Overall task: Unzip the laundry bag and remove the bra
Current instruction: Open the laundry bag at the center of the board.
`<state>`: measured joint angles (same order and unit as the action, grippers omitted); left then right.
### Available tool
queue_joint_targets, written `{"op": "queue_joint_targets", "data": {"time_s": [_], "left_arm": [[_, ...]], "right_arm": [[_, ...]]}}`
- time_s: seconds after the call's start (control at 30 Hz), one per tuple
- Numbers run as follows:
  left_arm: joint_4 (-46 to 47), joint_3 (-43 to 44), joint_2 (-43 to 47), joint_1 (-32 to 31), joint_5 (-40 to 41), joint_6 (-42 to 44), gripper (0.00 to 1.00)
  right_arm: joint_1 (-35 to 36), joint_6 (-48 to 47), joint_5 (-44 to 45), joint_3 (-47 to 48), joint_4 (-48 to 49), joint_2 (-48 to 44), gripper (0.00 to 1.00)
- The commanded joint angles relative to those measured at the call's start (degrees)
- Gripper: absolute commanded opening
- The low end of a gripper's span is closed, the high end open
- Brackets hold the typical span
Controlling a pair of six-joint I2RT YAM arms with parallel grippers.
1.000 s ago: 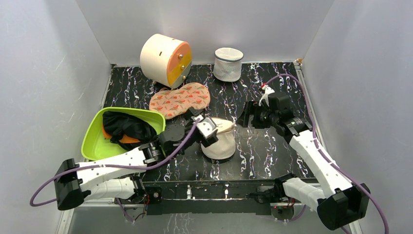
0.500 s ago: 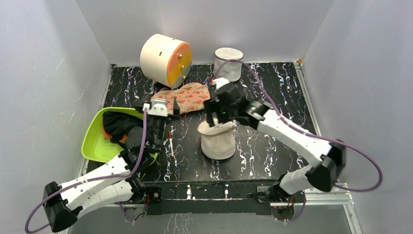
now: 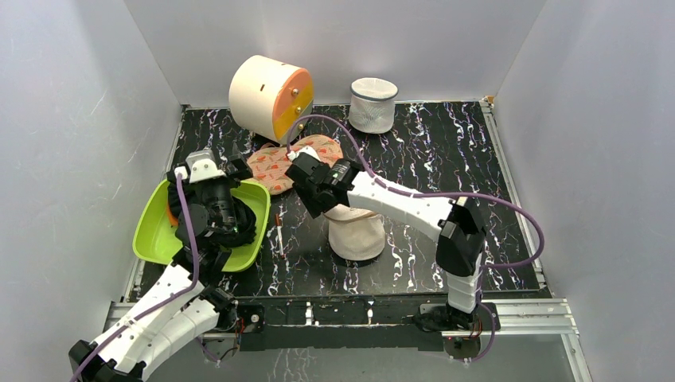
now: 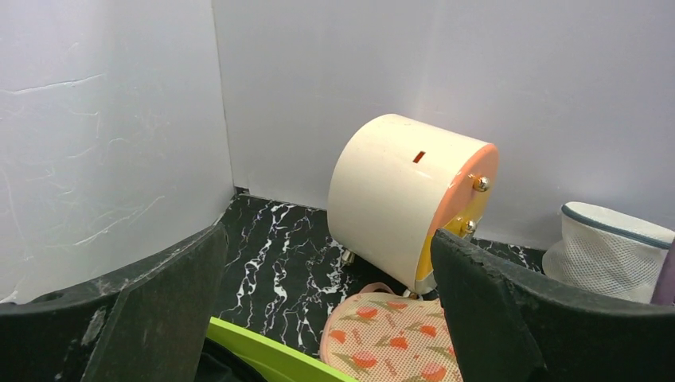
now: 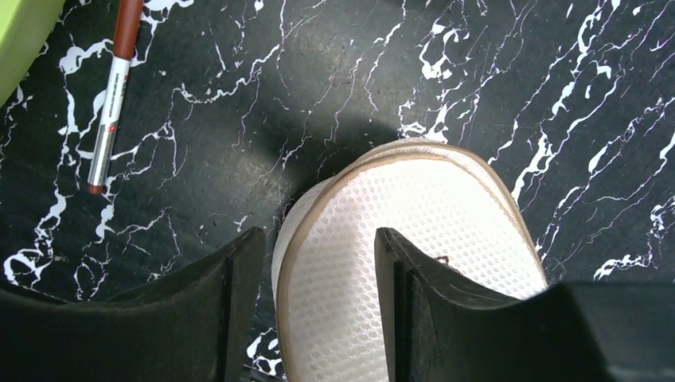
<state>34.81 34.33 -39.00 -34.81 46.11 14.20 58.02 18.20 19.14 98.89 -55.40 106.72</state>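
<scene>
The laundry bag point(image 5: 430, 239), judged soft and light, is best taken at its tan trim, straddled lower-centre by the half-open right pincer point(image 5: 314, 251).

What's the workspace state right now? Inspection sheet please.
Surface: black marbled table, no spills seen.
Job's things: laundry bag stands near centre, zip state cannot be told; bra, nothing seen.
Clutter: green tray, orange patterned cloth, cream drum, white mesh bag, pen.
Hands: left hand open, empty, above the tray; right hand half open and closing, fingers astride the laundry bag's tan rim.
Cables: purple cable arches over the right arm; no snag seen.
Surroundings: plain walls on three sides.
</scene>
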Motion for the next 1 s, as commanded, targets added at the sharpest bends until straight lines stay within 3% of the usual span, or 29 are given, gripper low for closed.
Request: {"op": "queue_joint_targets", "data": {"time_s": [0.0, 0.27, 0.7, 0.97], "left_arm": [[0.43, 0.2, 0.71, 1.06, -1.08, -1.43, 0.98], [-0.97, 0.64, 0.52, 1.59, -2.1, -2.64, 0.98], [-3.37, 1.47, -0.65, 1.76, -3.89, -4.76, 0.98], [-4.14, 1.68, -1.62, 1.76, -4.76, -5.47, 0.98]], "right_arm": [[0.59, 0.75, 2.5, 5.71, -3.01, 2.21, 0.48], [2.79, 1.8, 5.97, 5.63, -5.19, 4.46, 0.4], [2.98, 2.88, 6.53, 2.23, -3.71, 1.4, 0.08], [2.97, 4.87, 4.92, -1.36, 0.51, -4.59, 0.02]]}}
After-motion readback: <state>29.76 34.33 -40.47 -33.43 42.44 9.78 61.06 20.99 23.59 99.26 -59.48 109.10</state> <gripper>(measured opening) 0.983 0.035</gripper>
